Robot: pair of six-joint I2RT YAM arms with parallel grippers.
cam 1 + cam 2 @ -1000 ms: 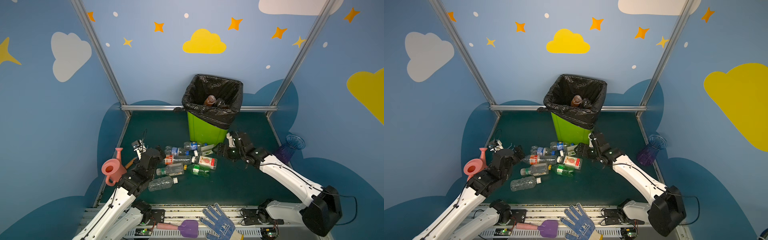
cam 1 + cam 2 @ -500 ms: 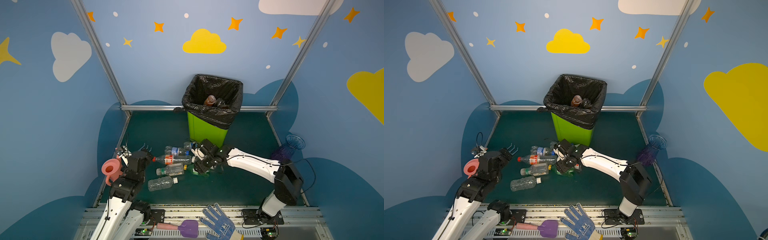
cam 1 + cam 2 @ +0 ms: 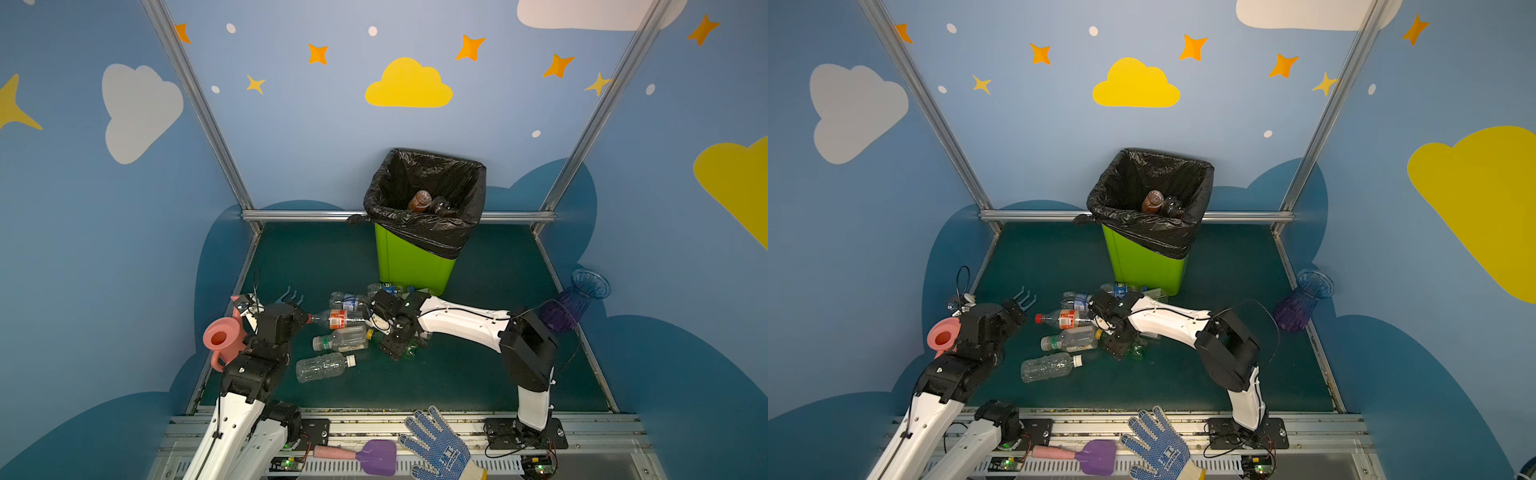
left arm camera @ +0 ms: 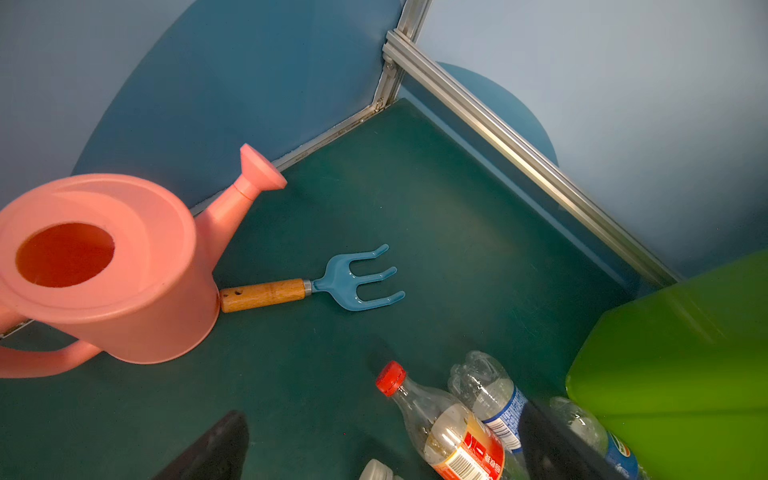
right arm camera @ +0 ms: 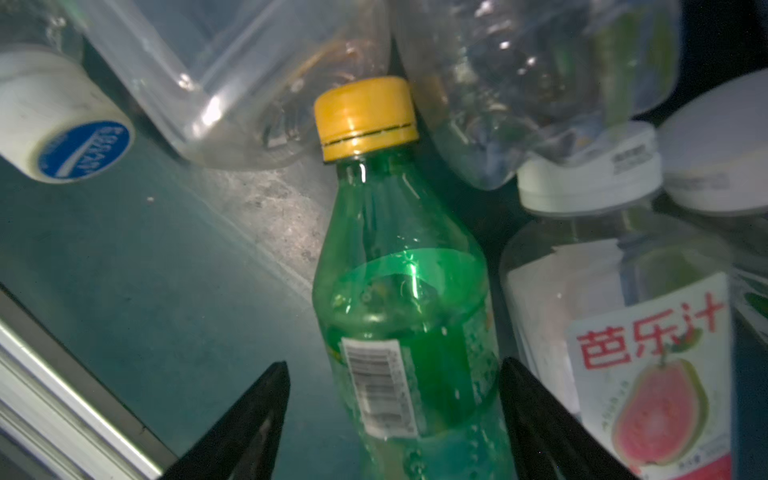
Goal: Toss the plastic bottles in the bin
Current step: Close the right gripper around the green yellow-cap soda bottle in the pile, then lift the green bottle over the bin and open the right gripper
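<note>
Jaws of the right gripper (image 5: 394,365) are held apart astride the body of a green bottle (image 5: 399,311); a gap is seen on one side, so no clamp is judged made. The bottle is laid flat on the floor (image 3: 457,374) on the near side of the bin (image 3: 415,266), cap (image 5: 365,116) leftward, length in line with that gripper. The left gripper (image 4: 382,415), spread wide and empty, is placed farther left.

Right gripper (image 3: 395,351) moves left from beside the bin (image 3: 415,270) into the bottle pile (image 3: 340,338), now astride the green bottle (image 5: 399,291). Left gripper (image 3: 293,320) backs off left toward the watering can (image 3: 222,338).
</note>
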